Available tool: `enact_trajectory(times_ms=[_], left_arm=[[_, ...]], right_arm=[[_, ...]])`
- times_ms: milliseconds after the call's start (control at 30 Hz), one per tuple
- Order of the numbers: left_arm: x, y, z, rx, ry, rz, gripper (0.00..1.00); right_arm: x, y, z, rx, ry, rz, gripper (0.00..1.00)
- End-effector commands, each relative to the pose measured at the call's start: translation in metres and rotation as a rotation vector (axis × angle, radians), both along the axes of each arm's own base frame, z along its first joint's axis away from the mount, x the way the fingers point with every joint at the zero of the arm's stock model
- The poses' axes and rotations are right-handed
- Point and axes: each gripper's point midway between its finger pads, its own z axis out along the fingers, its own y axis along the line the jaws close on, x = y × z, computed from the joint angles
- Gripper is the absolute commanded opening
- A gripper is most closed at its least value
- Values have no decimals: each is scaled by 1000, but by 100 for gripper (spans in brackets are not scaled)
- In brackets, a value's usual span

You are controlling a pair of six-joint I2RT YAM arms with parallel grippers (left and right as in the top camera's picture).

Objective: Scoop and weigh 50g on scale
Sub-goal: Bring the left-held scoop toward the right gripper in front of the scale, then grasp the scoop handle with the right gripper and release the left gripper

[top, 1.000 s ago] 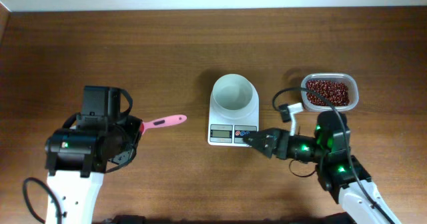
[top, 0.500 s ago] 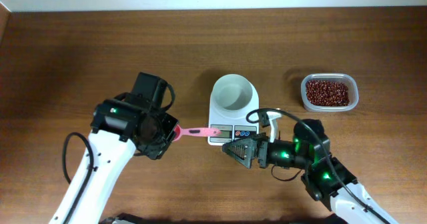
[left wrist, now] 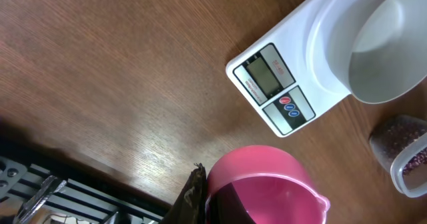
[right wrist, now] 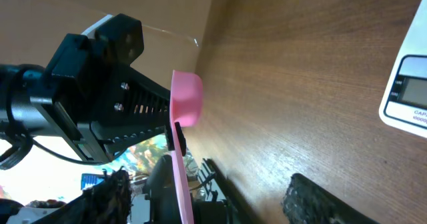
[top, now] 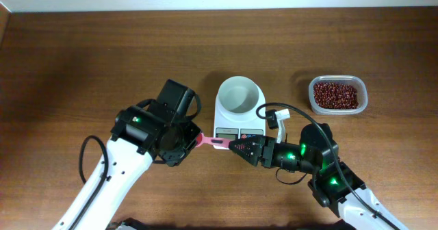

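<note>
The right gripper [top: 239, 146] stands open around the handle tip of the pink spoon [top: 211, 142] (no clamp on it that I can see). The left gripper [top: 190, 138] is closed on the spoon's bowl end. The spoon's long axis runs left-right between the 2 arms, just in front of the scale [top: 238, 131]. Farther back right, the beans [top: 335, 94] fill the clear tub [top: 362, 97], nearer the right arm.
</note>
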Motion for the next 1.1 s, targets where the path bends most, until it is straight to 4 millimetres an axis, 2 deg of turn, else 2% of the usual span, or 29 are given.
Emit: enact_trajectory(times_ms=[0,67,167,233,333,600,833,1067], left_arm=[[6,-4,1,-15,-23,2,0],[7,-5,2,-20,-31,1,0],[7,-8,2,-33,-24,-3,5],[8,-17,-3,-64,5,-31,0],[9,-18,-15,-43,48,-32,0],[9,-18,-20,-35,67,-39,0],[10,-18,-37,1,123,-65,0],[7,-33,-36,-74,137,-139,0]], right_arm=[[-2,3,7,15,-9,21,73],[-2,3,8,15,-9,21,74],[-1,4,11,21,-41,22,66],[-1,4,13,26,-47,27,63],[-3,4,10,20,-34,31,63],[-7,6,-23,-36,93,64,59],[0,8,-14,-30,-11,62,60],[6,10,0,3,-90,57,60]])
